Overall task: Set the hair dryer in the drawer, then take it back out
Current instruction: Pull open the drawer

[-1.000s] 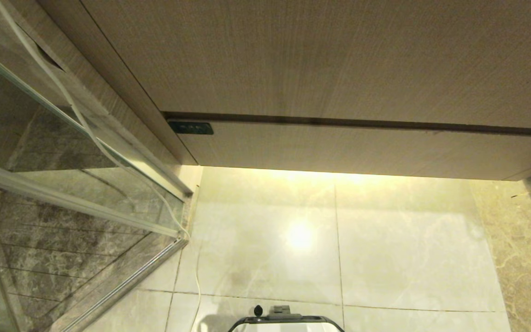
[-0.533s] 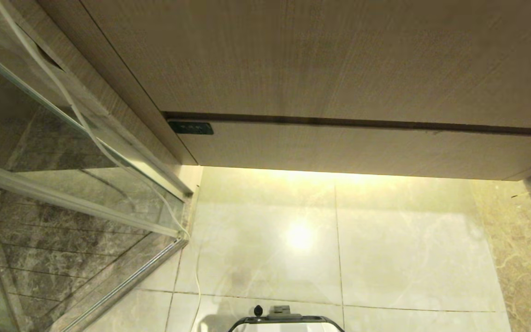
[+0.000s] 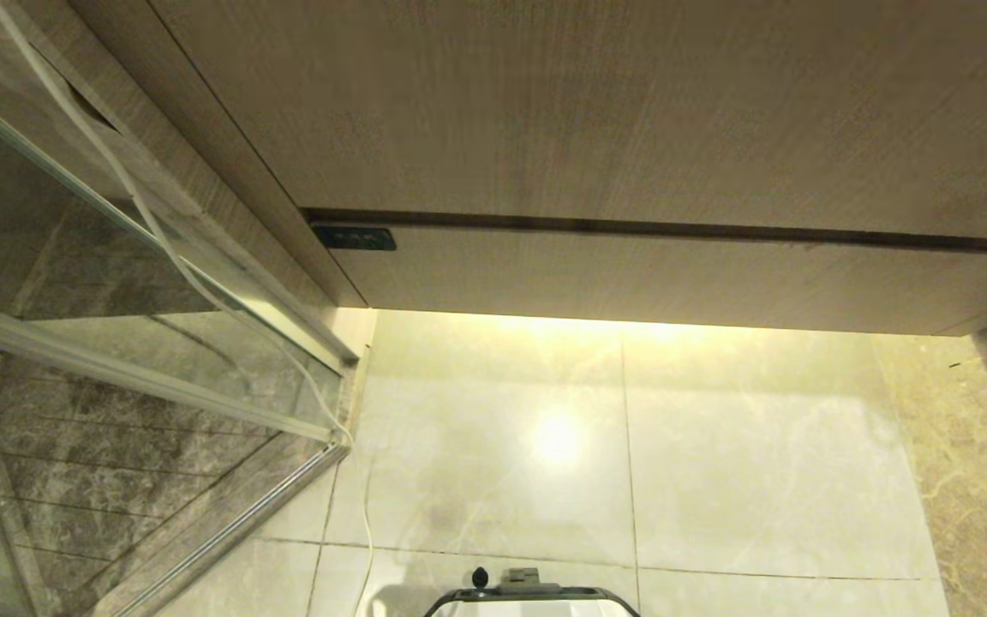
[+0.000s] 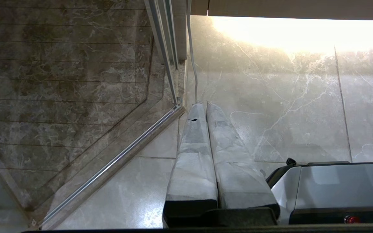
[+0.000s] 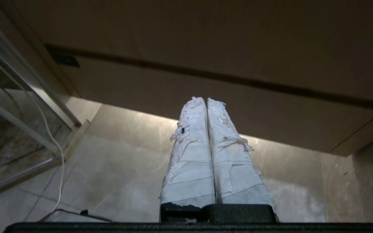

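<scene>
The floor [image 3: 716,446] is pale, glossy marble-look tile with thin grout lines, lit warm along the foot of the wood cabinet. A thin white cord [image 3: 367,514] trails across it beside the metal track [image 3: 228,531] — past which the tiles turn darker and veined.

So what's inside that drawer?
You can't tell. The drawer is shut, so only its flat wooden front shows. Anything inside is hidden. Under it is shiny floor.

— The drawer [image 3: 673,278] front?
— Matt light wood grain, like the panel [image 3: 596,103] above.
— The floor [image 3: 716,463]?
— Glossy marble-look tile; beside it, glass [image 3: 74,257] in a shiny metal frame [image 3: 228,527].
</scene>
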Robot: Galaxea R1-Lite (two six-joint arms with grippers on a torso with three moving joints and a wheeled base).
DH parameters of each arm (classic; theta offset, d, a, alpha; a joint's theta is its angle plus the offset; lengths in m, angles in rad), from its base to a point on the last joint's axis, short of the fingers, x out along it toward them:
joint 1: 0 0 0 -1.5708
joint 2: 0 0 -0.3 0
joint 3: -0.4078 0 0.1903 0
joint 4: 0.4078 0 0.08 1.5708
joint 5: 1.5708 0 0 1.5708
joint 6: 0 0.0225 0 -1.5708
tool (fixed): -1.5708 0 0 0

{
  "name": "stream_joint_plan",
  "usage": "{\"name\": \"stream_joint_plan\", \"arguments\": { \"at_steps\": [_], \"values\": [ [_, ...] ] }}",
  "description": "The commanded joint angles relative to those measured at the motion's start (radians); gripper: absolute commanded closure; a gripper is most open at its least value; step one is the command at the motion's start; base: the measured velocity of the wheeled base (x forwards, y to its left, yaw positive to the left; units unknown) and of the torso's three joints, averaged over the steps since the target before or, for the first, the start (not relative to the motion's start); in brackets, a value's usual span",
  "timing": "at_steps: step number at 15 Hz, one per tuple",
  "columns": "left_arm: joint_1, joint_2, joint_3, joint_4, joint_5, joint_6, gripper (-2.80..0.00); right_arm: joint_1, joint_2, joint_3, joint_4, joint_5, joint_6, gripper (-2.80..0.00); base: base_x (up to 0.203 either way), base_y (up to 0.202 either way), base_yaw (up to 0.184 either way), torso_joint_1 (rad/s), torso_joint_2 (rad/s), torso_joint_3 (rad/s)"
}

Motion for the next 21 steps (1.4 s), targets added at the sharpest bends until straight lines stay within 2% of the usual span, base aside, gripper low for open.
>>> {"name": "stream_joint_plan", "arguments": {
  "at_steps": [1, 4, 7, 11, 12, 15, 18, 21],
  "values": [
    [0.000, 0.000, 0.002, 0.000, 0.000, 0.000, 0.00, 0.000, 0.198, -0.208, 0.029, 0.002, -0.002, 0.00, 0.000, 0.000, 0.000, 0.000, 0.00, 0.000],
    [0.000, 0.000, 0.001, 0.000, 0.000, 0.000, 0.00, 0.001, 0.436, -0.454, 0.068, 0.015, -0.002, 0.00, 0.000, 0.000, 0.000, 0.000, 0.00, 0.000],
    [0.000, 0.000, 0.002, 0.000, 0.000, 0.000, 0.00, 0.003, 0.564, -0.564, 0.153, 0.055, 0.004, 0.00, 0.000, 0.000, 0.000, 0.000, 0.00, 0.000],
    [0.000, 0.000, 0.002, 0.000, 0.000, 0.000, 0.00, 0.005, 0.683, -0.716, 0.453, 0.158, 0.004, 0.00, 0.000, 0.000, 0.000, 0.000, 0.00, 0.000],
    [0.000, 0.000, 0.002, 0.000, 0.000, 0.000, 0.00, 0.005, 0.722, -0.732, 0.506, 0.187, 0.006, 0.00, 0.000, 0.000, 0.000, 0.000, 0.00, 0.000],
    [0.000, 0.000, 0.002, 0.000, 0.000, 0.000, 0.00, 0.006, 0.818, -0.708, 0.529, 0.301, 0.023, 0.00, 0.000, 0.000, 0.000, 0.000, 0.00, 0.000],
    [0.000, 0.000, 0.002, 0.000, 0.000, 0.000, 0.00, 0.006, 0.856, -0.689, 0.513, 0.321, 0.015, 0.00, 0.000, 0.000, 0.000, 0.000, 0.00, 0.000],
    [0.000, 0.000, 0.000, 0.000, 0.000, 0.000, 0.00, 0.006, 0.944, -0.565, 0.402, 0.328, -0.018, 0.00, 0.000, 0.000, 0.000, 0.000, 0.00, 0.000]
  ]
}}
